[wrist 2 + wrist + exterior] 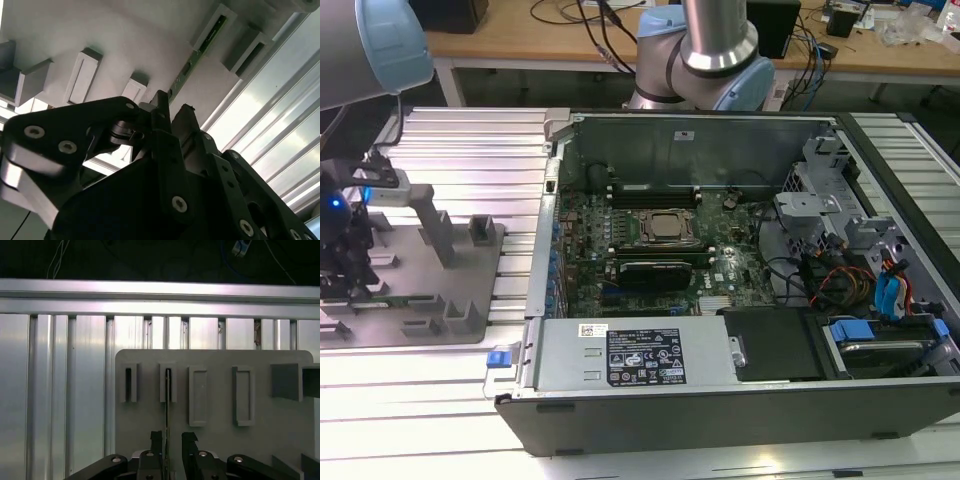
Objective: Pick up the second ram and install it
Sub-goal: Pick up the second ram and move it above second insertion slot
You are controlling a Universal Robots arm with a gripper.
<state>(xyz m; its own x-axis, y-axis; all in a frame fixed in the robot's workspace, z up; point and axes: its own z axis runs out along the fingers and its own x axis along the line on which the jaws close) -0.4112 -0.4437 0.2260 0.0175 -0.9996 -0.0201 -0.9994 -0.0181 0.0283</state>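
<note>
While your arm hung over the grey holder tray, gripper: your two black fingers stood apart, one on each side of the second ram. A gap showed beside the stick, so you had nothing clamped.
Second ram: it stood on its edge in the tray, well apart from the computer case. Its far end sat in a narrow upright socket block, and its near end ran in between your fingertips.
Second wrist view: the stick's green edge ran along the tray's pale face and ended between the finger tips.
Neighbour socket: a second narrow block stood just beside the ram's; it was empty.
Wide pockets: two shallow rectangular frames lay on the other side of the ram's block.
Computer case: it lay open toward the exterior view's right of the tray, with its motherboard facing up.
Table: slotted aluminium rails carried both the tray and the case.
</note>
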